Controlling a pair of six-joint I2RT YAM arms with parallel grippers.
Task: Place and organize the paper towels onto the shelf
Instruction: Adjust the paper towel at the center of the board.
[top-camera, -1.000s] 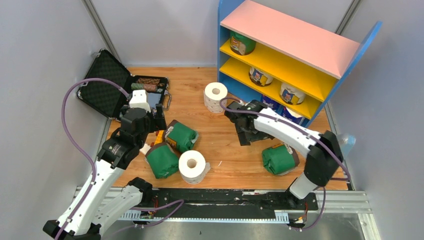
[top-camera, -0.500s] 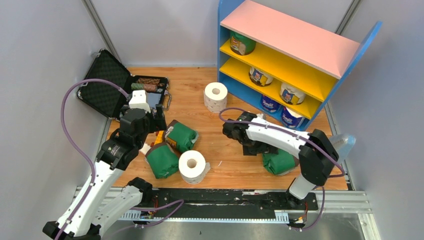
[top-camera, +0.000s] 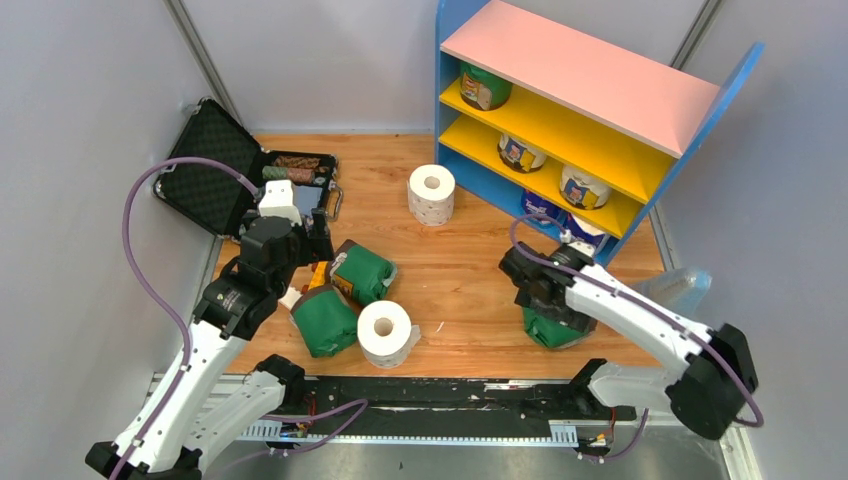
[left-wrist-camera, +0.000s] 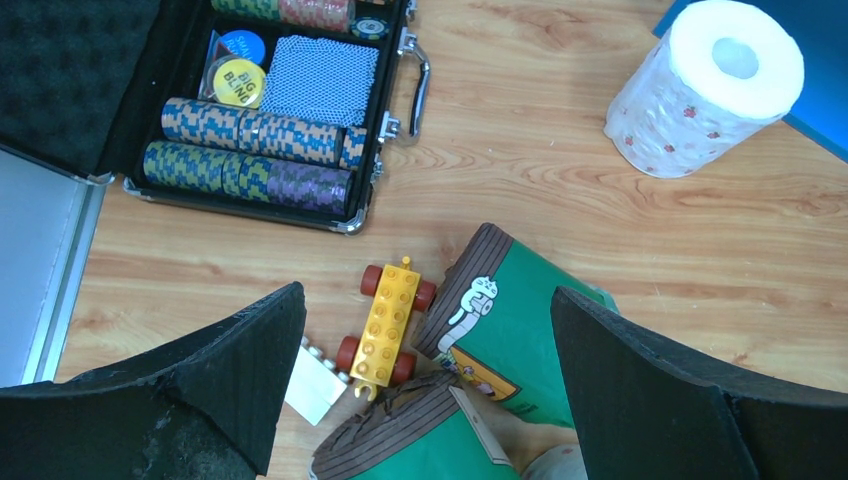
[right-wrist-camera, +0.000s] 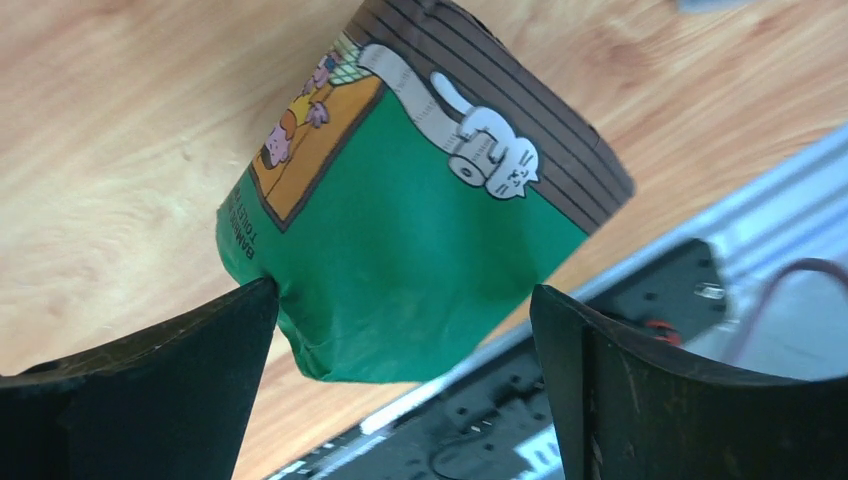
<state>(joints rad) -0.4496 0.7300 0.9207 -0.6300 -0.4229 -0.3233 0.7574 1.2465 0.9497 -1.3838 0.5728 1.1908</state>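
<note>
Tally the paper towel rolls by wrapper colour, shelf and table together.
Green rolls: 4
Bare white rolls: 2
Cream labelled rolls: 2
Blue-and-white rolls: 2
Total: 10

From overhead the right arm (top-camera: 620, 305) hides most of the lower-right green roll (top-camera: 550, 332), and the left wrist view's bottom edge crops a brown-capped roll (left-wrist-camera: 400, 447).

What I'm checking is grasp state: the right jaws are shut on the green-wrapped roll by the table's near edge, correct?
No: the right gripper has its jaws open either side of the green-wrapped roll, not clamped, as the right wrist view shows.
</note>
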